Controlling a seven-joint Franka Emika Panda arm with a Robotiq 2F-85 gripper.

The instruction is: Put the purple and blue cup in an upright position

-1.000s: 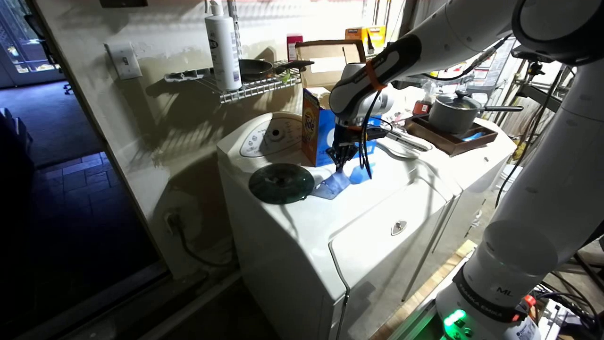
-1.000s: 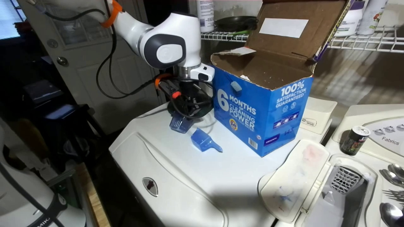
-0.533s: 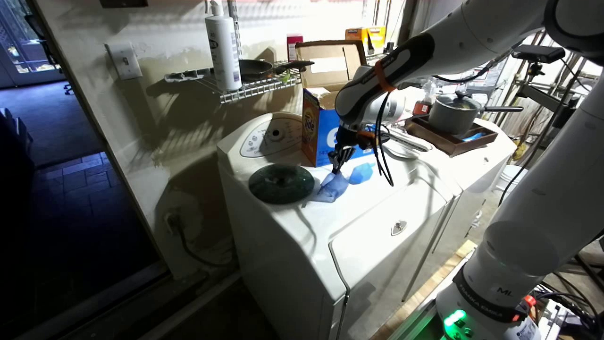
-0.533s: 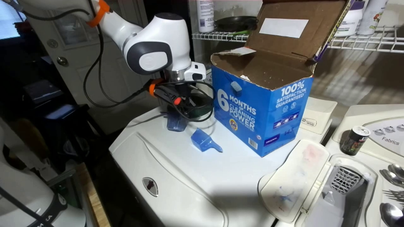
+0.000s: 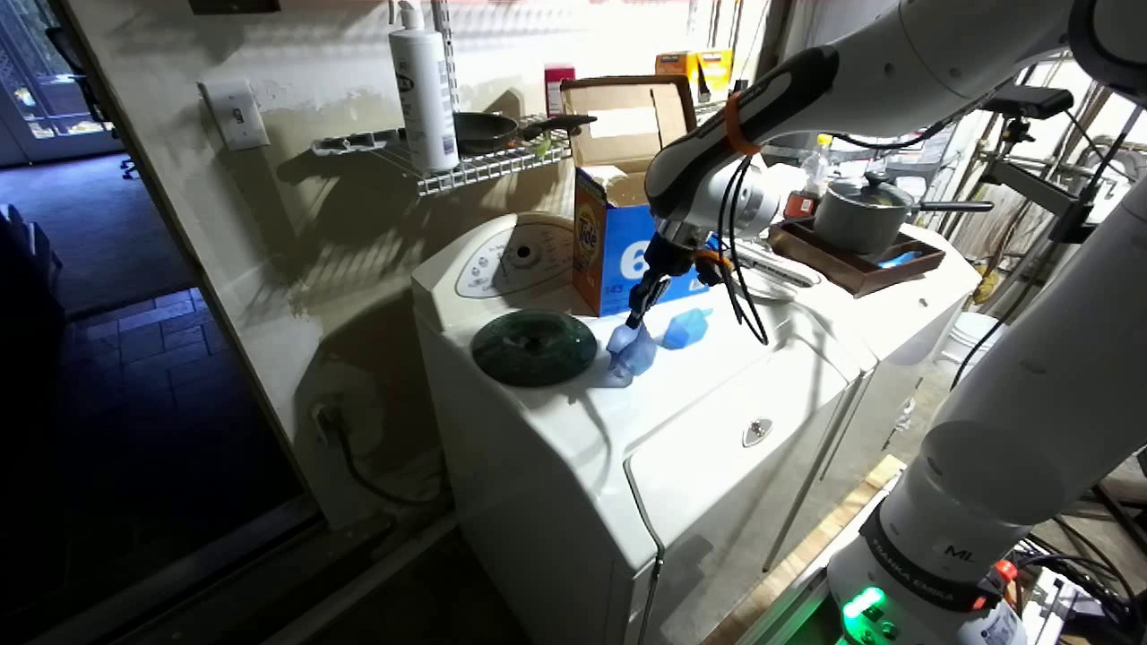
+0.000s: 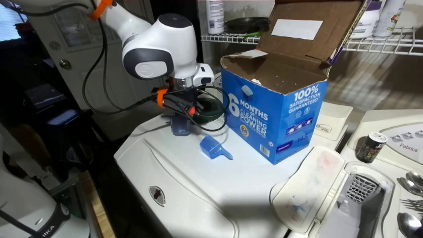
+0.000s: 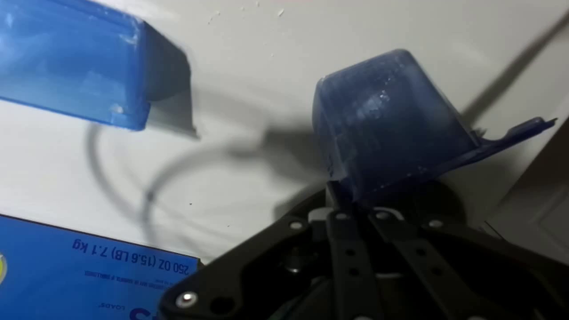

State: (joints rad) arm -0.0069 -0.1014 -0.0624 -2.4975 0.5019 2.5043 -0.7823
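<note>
Home laundry area — white machine (image 5: 618, 425), dial panel (image 6: 409, 140) marked "Fabrics", Tide detergent carton (image 6: 272, 107).

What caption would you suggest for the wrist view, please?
The gripper pinches the purple-blue cup by its rim, with a brighter blue scoop and a blue box at picture left.

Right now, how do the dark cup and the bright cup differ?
The dark cup is a dull purplish blue; the bright cup is vivid blue. The gripper pinches the dark cup at its rim, while the bright cup rests on the white machine, apart from the gripper. Both are translucent cups with a handle.
</note>
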